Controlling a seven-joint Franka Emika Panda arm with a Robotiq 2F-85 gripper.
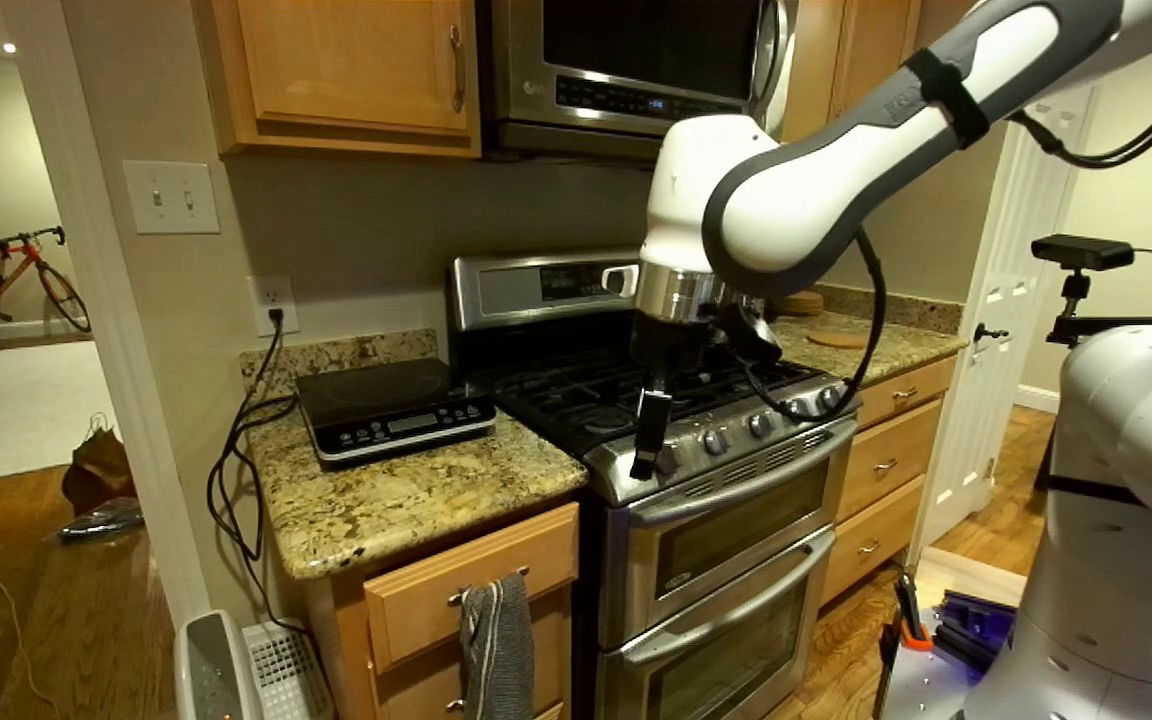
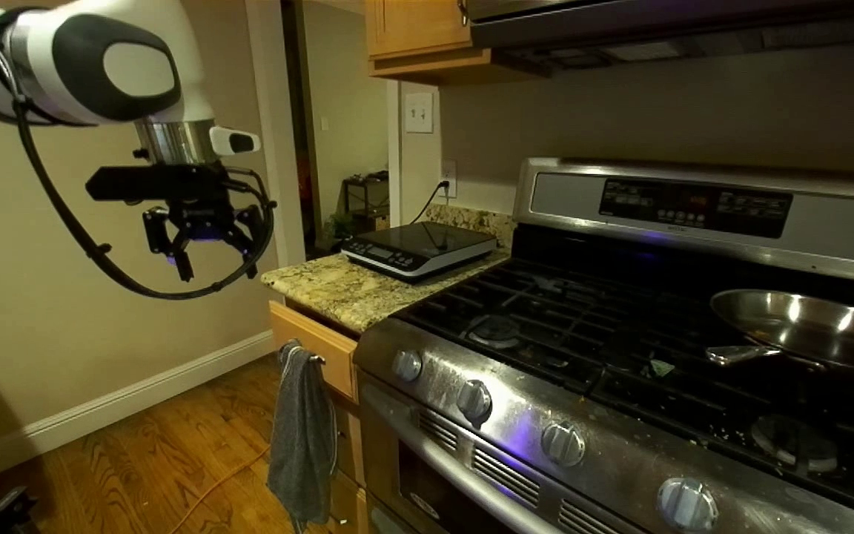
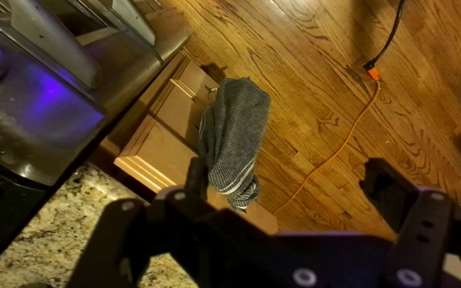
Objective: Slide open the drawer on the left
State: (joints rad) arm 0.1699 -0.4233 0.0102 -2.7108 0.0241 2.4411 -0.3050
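Observation:
The honey-oak drawer (image 1: 414, 618) is under the granite counter, left of the stove; it also shows in an exterior view (image 2: 336, 363) and the wrist view (image 3: 166, 150). Its front stands slightly out from the cabinet, with a dark gap behind it. Its inside is hidden. A grey towel (image 1: 498, 645) hangs over the drawer's metal handle (image 2: 316, 359) and covers most of it. My gripper (image 2: 218, 273) is open and empty, pointing down, higher than the drawer and apart from it. In the wrist view, the towel (image 3: 234, 136) shows beyond my spread fingers (image 3: 286, 174).
A portable cooktop (image 1: 386, 405) sits on the granite counter (image 1: 436, 470). The stove (image 2: 545, 415) with knobs and oven handles stands beside the drawer, and a steel pan (image 2: 820, 326) is on it. An orange cord (image 3: 334, 156) crosses the floor.

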